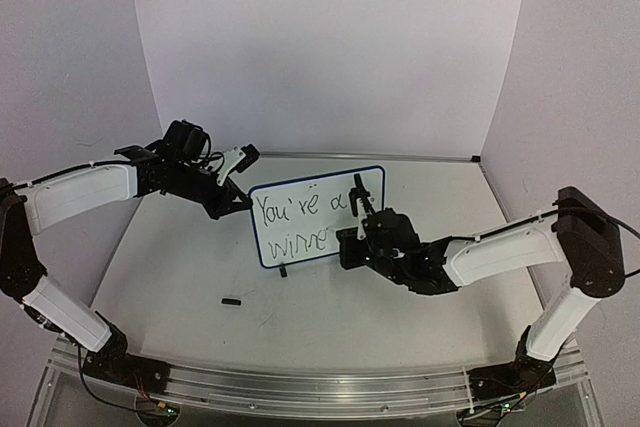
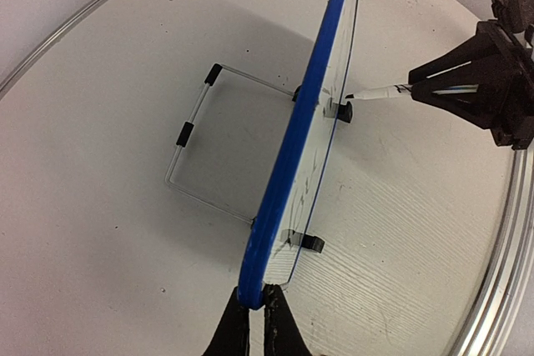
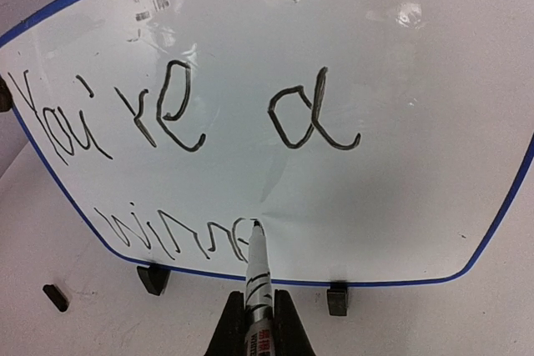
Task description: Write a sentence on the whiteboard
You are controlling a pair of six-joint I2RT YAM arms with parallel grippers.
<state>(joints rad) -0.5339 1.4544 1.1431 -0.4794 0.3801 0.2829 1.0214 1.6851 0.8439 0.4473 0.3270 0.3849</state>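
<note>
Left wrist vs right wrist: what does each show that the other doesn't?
Left wrist only: the whiteboard edge-on, the wire stand behind it, the left gripper shut on the frame's edge, and the right gripper seen from outside. Right wrist only: the written face with the sentence, "You're a" above an unfinished second row, plus a small black piece on the table. Both: the board, its black feet, and the marker held in the right gripper, tip at the board's face.
</note>
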